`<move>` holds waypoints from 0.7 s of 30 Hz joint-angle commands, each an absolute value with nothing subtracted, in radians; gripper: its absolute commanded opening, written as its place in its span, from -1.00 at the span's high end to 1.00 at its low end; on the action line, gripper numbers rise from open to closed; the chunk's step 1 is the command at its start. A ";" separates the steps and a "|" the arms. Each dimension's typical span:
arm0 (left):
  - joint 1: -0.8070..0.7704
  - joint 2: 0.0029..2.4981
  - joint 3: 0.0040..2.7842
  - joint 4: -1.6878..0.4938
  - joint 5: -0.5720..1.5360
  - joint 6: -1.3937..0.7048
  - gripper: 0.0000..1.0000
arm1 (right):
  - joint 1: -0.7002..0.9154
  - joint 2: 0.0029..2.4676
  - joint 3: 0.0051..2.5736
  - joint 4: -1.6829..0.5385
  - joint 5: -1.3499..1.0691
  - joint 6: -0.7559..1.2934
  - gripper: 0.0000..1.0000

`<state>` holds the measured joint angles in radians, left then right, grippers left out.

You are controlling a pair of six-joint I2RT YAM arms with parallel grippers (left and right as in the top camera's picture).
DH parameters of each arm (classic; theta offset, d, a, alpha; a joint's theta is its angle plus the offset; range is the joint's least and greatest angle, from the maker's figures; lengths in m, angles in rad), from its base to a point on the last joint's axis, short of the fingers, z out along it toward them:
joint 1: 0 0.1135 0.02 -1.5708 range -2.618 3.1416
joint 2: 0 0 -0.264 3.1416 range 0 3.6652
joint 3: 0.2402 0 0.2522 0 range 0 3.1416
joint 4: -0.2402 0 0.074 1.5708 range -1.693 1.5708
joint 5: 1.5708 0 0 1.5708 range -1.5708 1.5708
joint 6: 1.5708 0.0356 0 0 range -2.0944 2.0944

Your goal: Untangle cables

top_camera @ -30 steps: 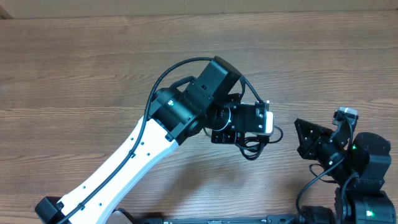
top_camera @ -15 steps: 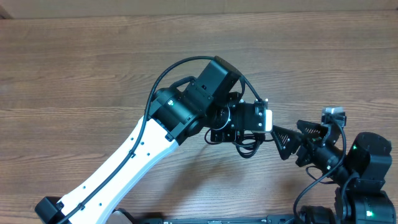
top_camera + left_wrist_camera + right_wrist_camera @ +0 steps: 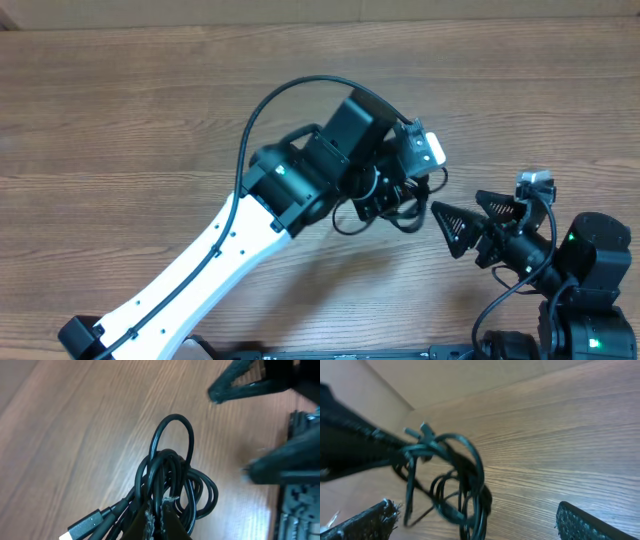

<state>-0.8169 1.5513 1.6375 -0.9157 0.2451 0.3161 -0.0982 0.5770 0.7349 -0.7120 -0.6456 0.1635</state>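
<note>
Gripping: left gripper (image 3: 159, 510) is pinching the cables (image 3: 169, 460) with its jaws closed tight, probably so that the loops are dangling free for sorting.
Cables: hanging as one bundle directly under the left gripper.
Right gripper (image 3: 457, 208): standing wide open and empty just beside the left gripper, apparently lining up on a loop.
Obscured: only one plug end (image 3: 86, 525) is showing. It cannot be told whether the lowest loops are touching the table (image 3: 150, 100).

I note cables (image 3: 170, 457): 1 tangled black bundle pinched in the left gripper (image 3: 160, 512), loops fanning beyond its fingertips, silver-tipped plug (image 3: 85, 526) trailing beside it.
</note>
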 commanded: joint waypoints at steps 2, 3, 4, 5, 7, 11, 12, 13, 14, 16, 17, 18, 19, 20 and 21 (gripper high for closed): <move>-0.874 1.523 1.660 -0.884 0.243 0.215 0.92 | -0.101 0.573 0.760 -0.715 -0.580 0.186 -1.00; -0.879 1.523 1.660 -0.882 0.243 0.215 0.92 | -0.101 0.574 0.760 -0.716 -0.571 0.187 -1.00; -0.889 1.523 1.660 -0.880 0.232 0.210 0.92 | -0.101 0.575 0.760 -0.719 -0.541 0.193 -1.00; -0.893 1.523 1.660 -0.879 0.219 0.208 0.92 | -0.101 0.578 0.760 -0.722 -0.510 0.215 -1.00; -0.892 1.523 1.660 -0.877 0.216 0.208 0.92 | -0.101 0.589 0.760 -0.728 -0.453 0.267 -1.00; -0.893 1.523 1.660 -0.873 0.229 0.209 0.92 | -0.101 0.629 0.760 -0.729 -0.441 0.274 -1.00; -0.893 1.523 1.660 -0.870 0.240 0.209 0.92 | -0.101 0.648 0.760 -0.728 -0.441 0.274 -1.00; -0.893 1.523 1.660 -0.870 0.252 0.209 0.92 | -0.101 0.664 0.760 -0.728 -0.441 0.274 -1.00; -0.893 1.523 1.660 -0.867 0.265 0.209 0.92 | -0.101 0.682 0.760 -0.726 -0.441 0.274 -1.00; -0.897 1.523 1.660 -0.862 0.287 0.210 0.92 | -0.101 0.724 0.760 -0.715 -0.442 0.290 -1.00; -0.898 1.523 1.660 -0.862 0.299 0.210 0.92 | -0.101 0.742 0.760 -0.711 -0.442 0.297 -1.00; -0.898 1.523 1.660 -0.862 0.306 0.210 0.92 | -0.101 0.760 0.760 -0.709 -0.442 0.305 -1.00; -0.898 1.523 1.660 -0.862 0.307 0.210 0.92 | -0.101 0.767 0.760 -0.709 -0.442 0.308 -1.00; -0.898 1.523 1.660 -0.863 0.304 0.210 0.91 | -0.101 0.776 0.760 -0.708 -0.447 0.308 -1.00; -0.898 1.523 1.660 -0.862 0.304 0.210 0.92 | -0.101 0.778 0.760 -0.708 -0.449 0.308 -1.00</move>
<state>-0.8906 1.5513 1.6375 -0.8726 0.2600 0.2264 -0.0982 0.7704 0.7349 -0.7166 -0.4557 0.2901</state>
